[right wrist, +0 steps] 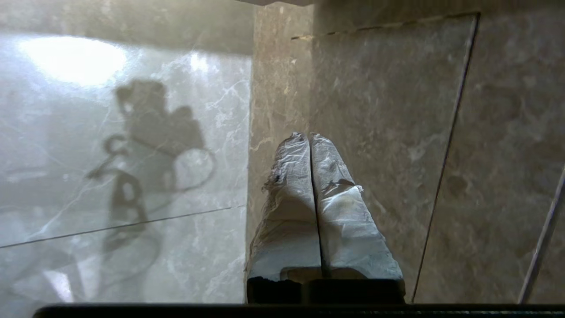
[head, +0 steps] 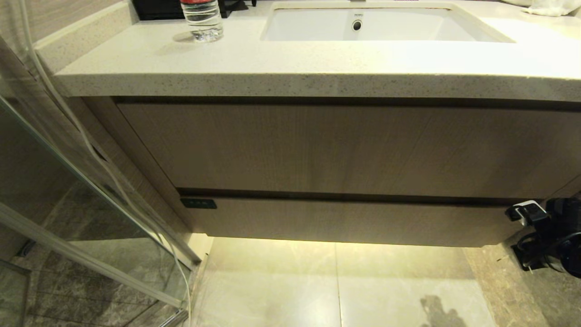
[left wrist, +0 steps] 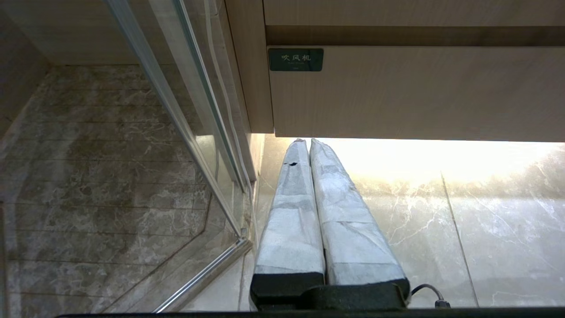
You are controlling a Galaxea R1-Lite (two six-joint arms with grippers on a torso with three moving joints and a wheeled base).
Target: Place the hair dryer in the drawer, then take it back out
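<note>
The hair dryer is not in view. The drawer [head: 354, 222] is the low, wide wood-grain front under the vanity, and it is closed. A small black tag [head: 198, 203] sits at its left end. The left wrist view also shows the drawer [left wrist: 415, 92] and its tag [left wrist: 295, 59]. My left gripper [left wrist: 306, 140] is shut and empty, its tips just below the drawer's left corner. My right arm [head: 551, 236] is at the drawer's right end. My right gripper [right wrist: 309, 134] is shut, holds nothing and points at the floor tiles.
A taller plain wood-grain panel [head: 354, 145] sits above the drawer, under the speckled countertop [head: 290, 68]. On top are a sink [head: 381, 25], a clear bottle [head: 202, 20] and a white cloth [head: 551, 7]. A glass shower door [head: 68, 181] stands to the left.
</note>
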